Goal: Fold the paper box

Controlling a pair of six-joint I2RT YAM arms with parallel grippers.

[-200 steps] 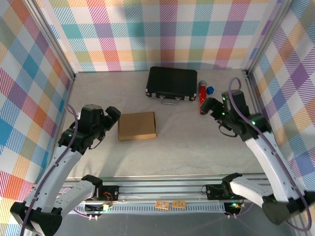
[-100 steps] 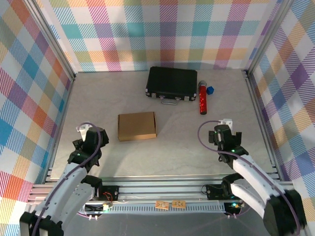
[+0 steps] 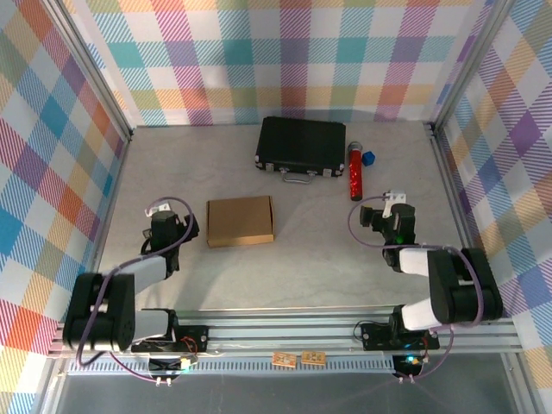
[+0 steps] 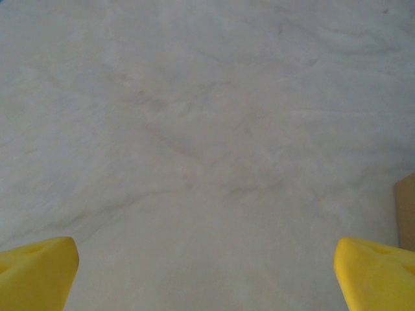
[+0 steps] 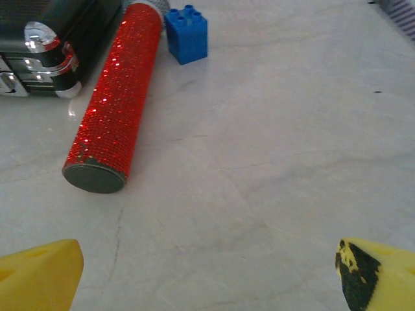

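Cardboard lay flat on the pale counter (image 3: 319, 259): the paper box (image 3: 241, 221) was a plain brown rectangle left of centre, and neither arm touched it. The left tool (image 3: 165, 222) sat low over the counter near the box's left side, apart from it, released and empty. From the left wrist, its yellow fingertips (image 4: 35, 272) stood wide in the bottom corners with bare counter between them. A sliver of the box's brown edge showed at the right border.

The right tool (image 3: 378, 216) rested low on the counter's right side, well apart from the box, also released and holding nothing. Its wrist view showed one yellow fingertip (image 5: 39, 275) in each bottom corner, the right one marked with a black patch. Ahead of it lay a red glitter cylinder (image 5: 113, 97) on its side. A blue toy brick (image 5: 188, 34) sat just beside the cylinder's far end, and a black case (image 5: 45, 39) lay close along its left. From above, the black case stood behind the box, near the back wall.
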